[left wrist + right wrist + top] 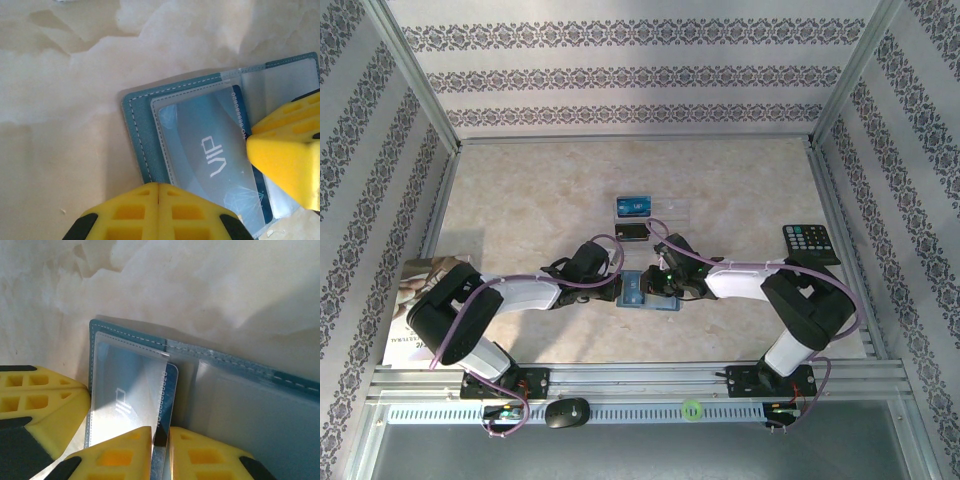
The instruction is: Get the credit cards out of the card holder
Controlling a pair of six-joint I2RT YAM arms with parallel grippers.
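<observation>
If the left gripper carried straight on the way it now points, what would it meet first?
The teal-blue bi-fold card holder: the shut left gripper sits at its edge, pointing over the clear pocket holding the blue VIP card, though whether it touches is unclear.

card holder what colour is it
The card holder is teal-blue with pale stitching; clearest in left wrist view.
</observation>
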